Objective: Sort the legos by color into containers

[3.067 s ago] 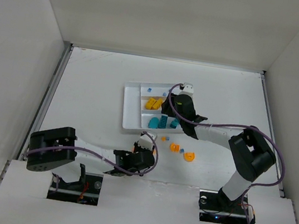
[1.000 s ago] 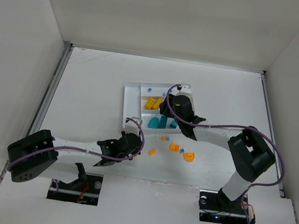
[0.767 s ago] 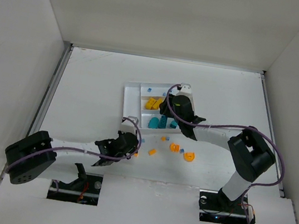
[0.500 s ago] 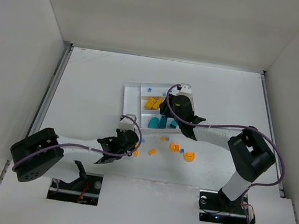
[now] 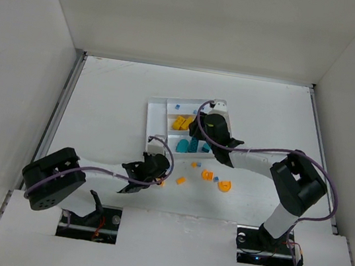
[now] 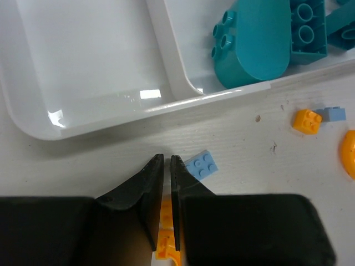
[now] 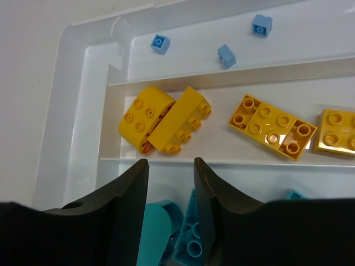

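The white tray (image 5: 157,118) holds yellow legos (image 7: 166,119) in its middle section, teal legos (image 6: 255,39) in the nearer one and tiny light blue legos (image 7: 226,55) in the far one. My right gripper (image 7: 171,162) hovers open over the teal section with nothing between its fingers. Just short of the tray's near wall (image 6: 183,100), my left gripper (image 6: 165,158) is nearly shut with nothing held between the fingers. A light blue lego (image 6: 201,164) lies on the table beside its right fingertip.
Loose orange legos (image 5: 181,180) (image 5: 207,175) (image 5: 224,186) lie on the table right of my left gripper (image 5: 155,170). A small orange brick (image 6: 307,121) and a light blue one (image 6: 333,113) sit near the tray's corner. White walls enclose the table.
The left arm's elbow has swung to the right while its gripper stayed low by the tray's near wall. The right arm has not moved.
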Controlling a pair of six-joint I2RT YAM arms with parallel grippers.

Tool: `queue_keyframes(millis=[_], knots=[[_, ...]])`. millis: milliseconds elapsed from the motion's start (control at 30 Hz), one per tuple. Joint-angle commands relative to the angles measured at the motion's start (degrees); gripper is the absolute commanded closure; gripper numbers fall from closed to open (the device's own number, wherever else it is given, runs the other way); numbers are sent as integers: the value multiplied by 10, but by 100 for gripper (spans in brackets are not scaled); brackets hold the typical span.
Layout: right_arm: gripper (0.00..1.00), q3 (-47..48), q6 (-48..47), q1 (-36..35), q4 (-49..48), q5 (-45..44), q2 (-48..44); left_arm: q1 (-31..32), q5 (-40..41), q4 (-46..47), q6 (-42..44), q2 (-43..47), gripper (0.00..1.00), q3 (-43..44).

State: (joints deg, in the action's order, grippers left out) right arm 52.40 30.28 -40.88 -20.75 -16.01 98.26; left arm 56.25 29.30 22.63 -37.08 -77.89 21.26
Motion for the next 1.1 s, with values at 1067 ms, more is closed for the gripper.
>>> queue_keyframes(millis=[1067], knots=[[55,-42,19,-9,-49,-4,-73,73,-14,-57,-1,14,57,50]])
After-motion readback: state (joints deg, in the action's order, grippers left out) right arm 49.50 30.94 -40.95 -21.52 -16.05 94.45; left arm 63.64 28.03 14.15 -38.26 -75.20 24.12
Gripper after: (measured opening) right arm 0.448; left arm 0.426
